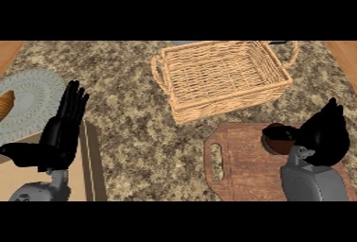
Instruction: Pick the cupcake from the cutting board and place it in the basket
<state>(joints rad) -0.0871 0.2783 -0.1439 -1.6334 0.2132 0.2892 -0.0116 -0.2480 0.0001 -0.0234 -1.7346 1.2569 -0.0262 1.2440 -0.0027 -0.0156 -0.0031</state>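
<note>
A brown cupcake (278, 137) sits on the wooden cutting board (241, 165) at the lower right. My right hand (326, 134) is right beside it on its right side, fingers pointing up and only the thumb reaching over it; part of the cupcake is hidden by the hand. The wicker basket (182, 105) stands behind the board, at the top centre, with nothing inside. My left hand (61, 130) rests at the left edge, fingers straight and pointing up, holding nothing.
A pale woven placemat or plate (35, 97) lies at the far left with an orange-brown item (5, 105) on it. A wooden edge (90, 163) runs beside my left forearm. Speckled granite counter (132, 123) lies between the left hand and the board.
</note>
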